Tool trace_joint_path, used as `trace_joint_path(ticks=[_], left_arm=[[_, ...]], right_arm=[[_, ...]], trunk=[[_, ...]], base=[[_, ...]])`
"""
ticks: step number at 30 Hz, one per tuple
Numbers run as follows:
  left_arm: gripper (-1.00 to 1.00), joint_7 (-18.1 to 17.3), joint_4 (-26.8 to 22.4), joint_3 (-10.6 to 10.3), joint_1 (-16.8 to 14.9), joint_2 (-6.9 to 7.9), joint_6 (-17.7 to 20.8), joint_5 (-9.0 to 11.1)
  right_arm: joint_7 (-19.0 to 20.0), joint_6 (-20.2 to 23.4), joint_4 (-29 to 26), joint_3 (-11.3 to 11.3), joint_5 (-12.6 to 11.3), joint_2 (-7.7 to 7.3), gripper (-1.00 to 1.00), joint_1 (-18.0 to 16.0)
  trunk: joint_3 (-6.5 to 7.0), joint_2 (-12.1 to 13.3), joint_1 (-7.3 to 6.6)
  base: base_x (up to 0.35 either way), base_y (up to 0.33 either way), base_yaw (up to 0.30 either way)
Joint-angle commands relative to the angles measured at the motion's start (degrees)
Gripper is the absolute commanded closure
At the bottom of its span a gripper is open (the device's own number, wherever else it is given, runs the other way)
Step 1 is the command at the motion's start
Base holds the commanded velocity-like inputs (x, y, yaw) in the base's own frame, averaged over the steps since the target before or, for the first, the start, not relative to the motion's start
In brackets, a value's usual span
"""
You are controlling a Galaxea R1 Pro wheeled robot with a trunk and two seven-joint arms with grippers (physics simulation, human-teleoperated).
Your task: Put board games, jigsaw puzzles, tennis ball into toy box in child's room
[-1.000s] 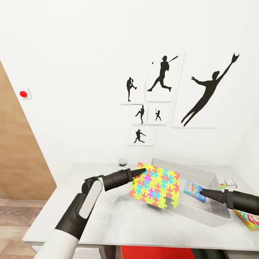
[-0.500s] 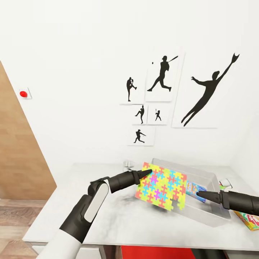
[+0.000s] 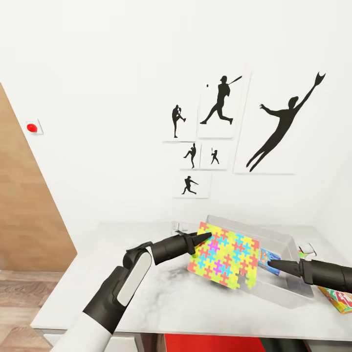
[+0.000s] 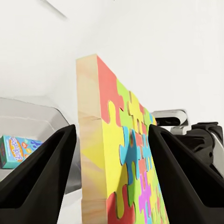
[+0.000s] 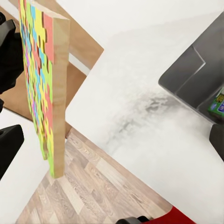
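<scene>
My left gripper (image 3: 204, 238) is shut on a multicoloured jigsaw puzzle (image 3: 225, 256), holding it tilted on edge above the white table (image 3: 146, 293), right beside the near-left wall of the clear toy box (image 3: 289, 244). In the left wrist view the puzzle (image 4: 109, 154) stands between both fingers (image 4: 42, 177). A blue board game (image 3: 270, 255) lies inside the box. My right gripper (image 3: 273, 265) hovers at the box's front wall, open and holding nothing; its view looks at the puzzle's edge (image 5: 44, 84) and the box (image 5: 196, 70). Another board game (image 3: 338, 298) lies at the table's right edge.
A small glass object (image 3: 178, 226) stands on the table behind the left gripper. A white object (image 3: 308, 249) sits beyond the box's right end. A wooden door (image 3: 29, 220) is at the left and something red (image 3: 210, 342) shows below the table's front edge.
My left gripper has carried the jigsaw puzzle to the right, closer to the toy box, where it now partly covers the blue board game. The right arm has barely moved.
</scene>
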Motion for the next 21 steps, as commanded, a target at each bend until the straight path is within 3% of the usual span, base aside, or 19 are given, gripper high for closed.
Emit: trace_joint_path(ticks=[1,21], left_arm=[[1.0,0.03,0.0,-0.15,-0.03,0.06,-0.14,0.43],[1.0,-0.15,0.24,-1.87,0.07,-0.29,-2.52,0.71]], right_arm=[[0.13,0.32,0.02,-0.02,-0.05,-0.05,-1.0,-0.05],[0.18,0.32,0.06,-0.03,-0.1,0.14,-1.0,-0.06]], trunk=[[-0.13,-0.13,0.04],[-0.13,-0.13,0.04]], base=[[0.0,0.0,0.0],[0.0,0.0,0.0]])
